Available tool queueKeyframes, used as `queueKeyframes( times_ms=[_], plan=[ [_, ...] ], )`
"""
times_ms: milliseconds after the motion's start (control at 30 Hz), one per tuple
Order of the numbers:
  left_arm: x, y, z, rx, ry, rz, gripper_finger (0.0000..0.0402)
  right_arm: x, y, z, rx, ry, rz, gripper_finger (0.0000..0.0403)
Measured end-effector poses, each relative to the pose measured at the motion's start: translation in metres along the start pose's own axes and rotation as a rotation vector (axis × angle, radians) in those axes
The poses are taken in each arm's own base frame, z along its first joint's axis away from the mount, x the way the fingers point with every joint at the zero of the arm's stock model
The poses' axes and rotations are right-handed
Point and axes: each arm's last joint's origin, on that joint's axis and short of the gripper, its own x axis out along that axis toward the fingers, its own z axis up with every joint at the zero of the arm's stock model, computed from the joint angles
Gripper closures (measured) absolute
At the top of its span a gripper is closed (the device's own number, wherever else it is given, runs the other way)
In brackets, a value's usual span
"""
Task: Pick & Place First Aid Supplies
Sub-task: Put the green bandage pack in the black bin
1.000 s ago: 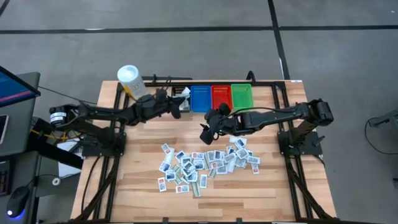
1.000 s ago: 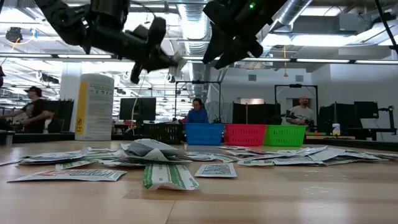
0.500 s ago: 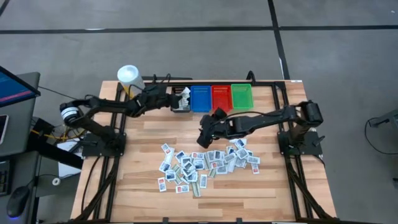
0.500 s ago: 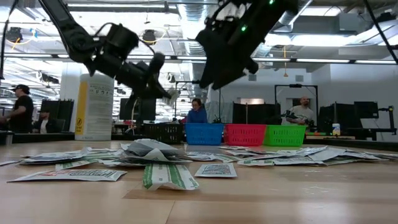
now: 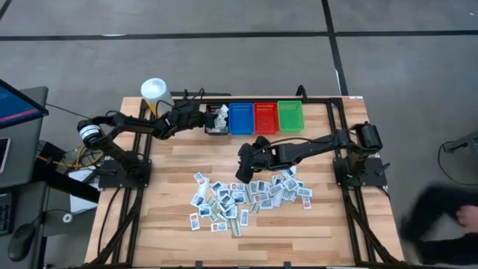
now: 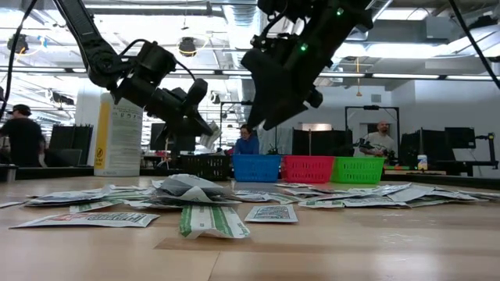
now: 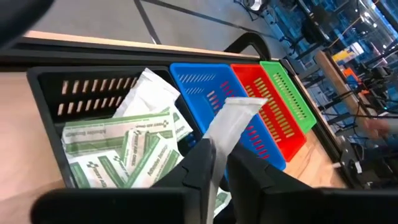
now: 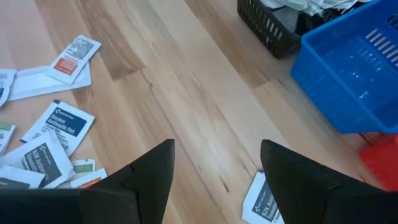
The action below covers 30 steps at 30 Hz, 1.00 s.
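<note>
Wooden tabletop (image 5: 172, 172), 4 bins along far edge. Left pincer (image 7: 221, 163) over black bin (image 7: 46, 87), fingers slightly apart around 1 white packet (image 7: 233, 121); its lower end hidden between them. Right pincer (image 8: 214, 165), fingers apart, empty, hangs above scattered packets (image 5: 246, 196). Bin holds green-marked packets (image 7: 118, 146), partly cut off.

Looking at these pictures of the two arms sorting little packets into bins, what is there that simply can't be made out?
- Packets in the pile: their print is too small in the high view.
- Black bin: the left wrist view's edge and the left pincer, with a white packet between its fingers, hide its near part.
</note>
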Motion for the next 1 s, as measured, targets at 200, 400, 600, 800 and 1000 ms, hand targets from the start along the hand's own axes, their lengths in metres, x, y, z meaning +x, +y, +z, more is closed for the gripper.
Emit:
queueKeyframes(
  times_ms=[200, 400, 600, 800, 1000],
  plan=[
    [0.0, -0.001, -0.001, 0.059, 0.017, -0.028, 0.0305, 0.0, 0.0, 0.0, 0.0, -0.002, 0.0, 0.0171],
    [0.0, -0.002, -0.001, 0.062, 0.017, -0.029, 0.0268, 0.0, 0.0, 0.0, 0.002, -0.005, 0.001, 0.0171],
    [0.0, -0.001, 0.001, 0.08, 0.008, -0.032, 0.0252, 0.0, 0.0, 0.0, 0.002, -0.004, 0.002, 0.0171],
    [-0.005, -0.009, 0.006, 0.204, -0.022, -0.067, 0.0257, 0.0, 0.001, 0.0, 0.001, -0.004, 0.003, 0.0171],
    [-0.023, -0.032, 0.013, 0.376, -0.062, -0.202, 0.0263, 0.0, 0.0, 0.0, -0.009, 0.0, 0.002, 0.0171]
  ],
)
